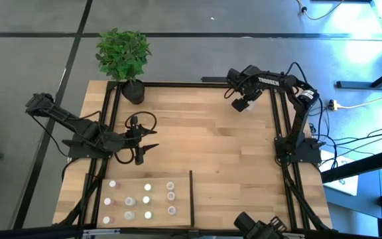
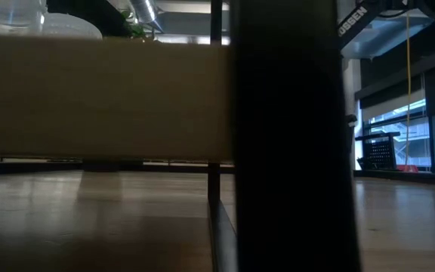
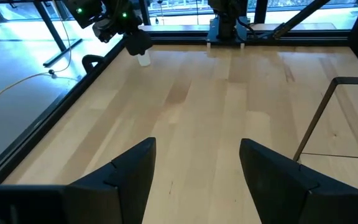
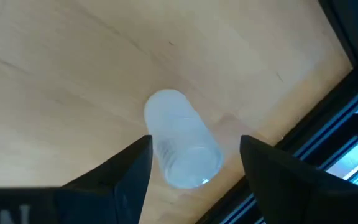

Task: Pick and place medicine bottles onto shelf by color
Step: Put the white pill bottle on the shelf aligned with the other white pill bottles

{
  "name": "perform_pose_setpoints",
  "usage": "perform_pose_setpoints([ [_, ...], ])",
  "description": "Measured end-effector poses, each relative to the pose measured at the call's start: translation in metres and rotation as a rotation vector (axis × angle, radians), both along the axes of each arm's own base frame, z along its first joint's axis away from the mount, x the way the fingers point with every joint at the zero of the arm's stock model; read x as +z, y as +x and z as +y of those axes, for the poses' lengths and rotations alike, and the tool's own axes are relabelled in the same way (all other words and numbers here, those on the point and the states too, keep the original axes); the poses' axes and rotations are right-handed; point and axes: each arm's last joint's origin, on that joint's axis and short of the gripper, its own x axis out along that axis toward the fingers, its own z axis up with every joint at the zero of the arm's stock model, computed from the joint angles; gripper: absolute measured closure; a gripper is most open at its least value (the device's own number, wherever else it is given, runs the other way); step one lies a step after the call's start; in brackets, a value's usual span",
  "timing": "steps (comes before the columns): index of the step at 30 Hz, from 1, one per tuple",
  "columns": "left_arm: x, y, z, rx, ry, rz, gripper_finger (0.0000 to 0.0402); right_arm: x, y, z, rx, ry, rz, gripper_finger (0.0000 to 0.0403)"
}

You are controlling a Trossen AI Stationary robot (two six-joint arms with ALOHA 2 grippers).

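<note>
whitish medicine bottle [image 4: 182,149] sat between the fingers of the right end effector [image 1: 244,105], standing upright on the table [image 1: 211,133] near the far right corner; the fingers stood wide and i couldn't tell if they gripped it. left end effector [image 1: 140,150] was open, empty and nearer the shelf [image 1: 158,179], where the other bottles stood.

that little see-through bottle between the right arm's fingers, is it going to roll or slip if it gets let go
The bottle looks round and smooth-sided, so it would probably roll on the bare wood if it landed on its side. It looks clear and thin-walled, so likely light and easily knocked. The right gripper has its fingers on either side; whether they press it I cannot tell.
</note>
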Motion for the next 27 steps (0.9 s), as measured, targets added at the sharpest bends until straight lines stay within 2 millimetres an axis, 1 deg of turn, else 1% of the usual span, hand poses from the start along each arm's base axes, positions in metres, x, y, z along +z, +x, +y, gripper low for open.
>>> perform_pose_setpoints([
  [5, 0.000, 0.000, 0.000, 0.000, 0.000, 0.000, 0.0176, 0.000, 0.002, 0.002, -0.007, 0.057, -0.056, 0.0159],
  [11, 0.000, 0.000, 0.000, 0.007, -0.021, -0.006, 0.0176, -0.002, 0.002, 0.002, -0.028, 0.043, -0.055, 0.0159],
  [20, -0.001, 0.000, 0.000, 0.008, -0.016, 0.004, 0.0176, -0.029, -0.008, 0.013, -0.031, 0.059, -0.036, 0.0159],
  [24, -0.001, -0.001, 0.000, 0.008, -0.013, 0.009, 0.0176, -0.035, -0.006, 0.016, 0.007, 0.055, -0.043, 0.0159],
  [27, -0.001, -0.001, 0.000, 0.008, -0.013, 0.009, 0.0176, -0.034, -0.004, 0.015, 0.030, -0.002, -0.013, 0.0159],
])
